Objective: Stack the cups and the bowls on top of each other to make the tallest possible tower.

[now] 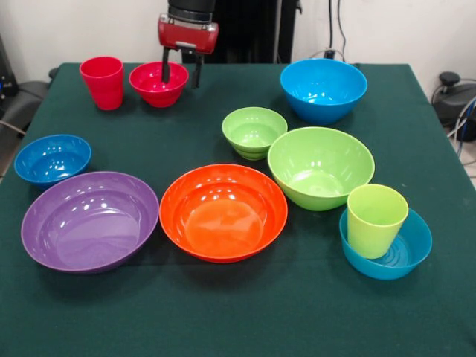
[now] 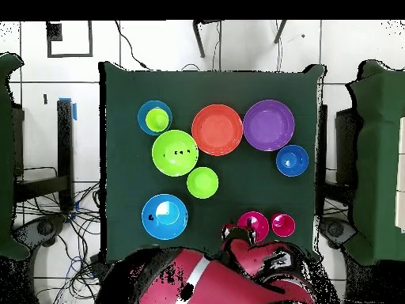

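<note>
The red and black gripper [image 1: 181,74] is seen at the far side of the dark green cloth-covered table [image 1: 223,312], lowered over the small glossy red plastic bowl [image 1: 158,84]. Its two dark fingers [image 1: 165,71] are held fully open, one reaching down inside the bowl and the other just outside the right rim, so the bowl's wall is straddled; the wall is not pinched. Just left of that bowl, apart from it, the smooth red plastic tumbler [image 1: 103,82] is stood upright.

At the near right, the lime-green plastic tumbler [image 1: 375,219] is set upright inside the mid-size teal-blue plastic bowl [image 1: 398,260]. The small dark-blue plastic bowl [image 1: 52,158] is placed alone near the left edge.

Across the middle, a wide purple plastic bowl [image 1: 89,221] and a wide orange plastic bowl [image 1: 223,211] are laid side by side, with a large lime-green plastic bowl [image 1: 320,166] to the right of the orange one. A small ribbed lime-green bowl [image 1: 253,132] is found just behind these, and a deep bright-blue plastic bowl [image 1: 323,89] is placed at the far right
</note>
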